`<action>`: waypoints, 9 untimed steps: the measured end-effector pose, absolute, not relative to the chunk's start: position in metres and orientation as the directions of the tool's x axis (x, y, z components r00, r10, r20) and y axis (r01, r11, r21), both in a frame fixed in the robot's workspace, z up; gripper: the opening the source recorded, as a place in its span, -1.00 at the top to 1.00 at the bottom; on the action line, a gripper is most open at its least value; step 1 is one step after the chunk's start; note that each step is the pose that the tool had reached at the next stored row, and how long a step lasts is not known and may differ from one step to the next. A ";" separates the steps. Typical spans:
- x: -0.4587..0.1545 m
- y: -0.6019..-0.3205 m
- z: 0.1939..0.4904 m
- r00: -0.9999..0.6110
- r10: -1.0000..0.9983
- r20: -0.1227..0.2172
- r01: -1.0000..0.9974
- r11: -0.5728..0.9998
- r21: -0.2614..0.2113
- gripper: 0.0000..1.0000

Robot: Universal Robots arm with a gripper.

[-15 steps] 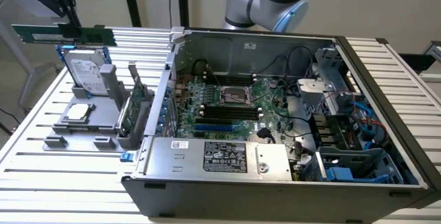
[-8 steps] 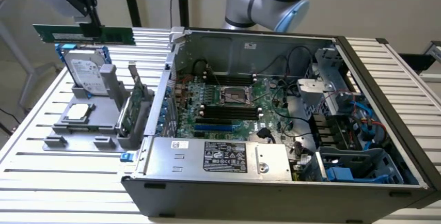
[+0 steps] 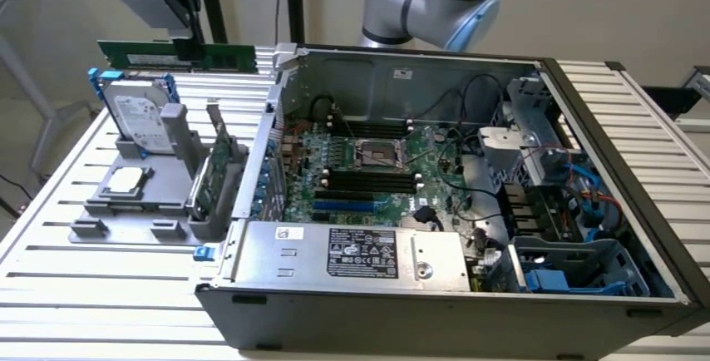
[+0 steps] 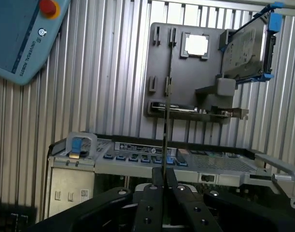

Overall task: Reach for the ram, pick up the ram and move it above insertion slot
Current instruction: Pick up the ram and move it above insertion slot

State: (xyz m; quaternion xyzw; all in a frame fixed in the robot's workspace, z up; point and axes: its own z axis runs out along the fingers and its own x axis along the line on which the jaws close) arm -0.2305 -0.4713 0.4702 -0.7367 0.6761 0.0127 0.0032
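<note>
Fingers (image 4: 156, 189) of the gripper (image 3: 186, 49) pinch the ram (image 3: 178, 55) at its middle, holding the thin green stick lengthwise in the air above the grey parts holder (image 3: 145, 203), off the exterior view's left of the open computer case (image 3: 444, 294). Seen edge-on from the wrist, the ram (image 4: 165, 130) runs straight out from between the closed fingers. On the holder sit a hard drive (image 3: 139, 116), a processor chip (image 3: 125, 180) and a green expansion card (image 3: 216, 174), all resting on the slatted tabletop (image 3: 66, 261).
</note>
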 end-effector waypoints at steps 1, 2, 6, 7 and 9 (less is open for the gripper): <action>-0.226 -0.471 0.470 0.085 -0.996 -0.023 -0.996 -0.086 0.012 0.73; -0.222 -0.471 0.470 0.085 -0.996 -0.023 -0.996 -0.086 0.013 0.73; -0.203 -0.470 0.470 0.085 -0.996 -0.023 -0.996 -0.086 0.013 0.73; -0.199 -0.469 0.469 0.085 -0.996 -0.023 -0.996 -0.086 0.013 0.73; -0.189 -0.468 0.469 0.085 -0.996 -0.023 -0.996 -0.086 0.013 0.73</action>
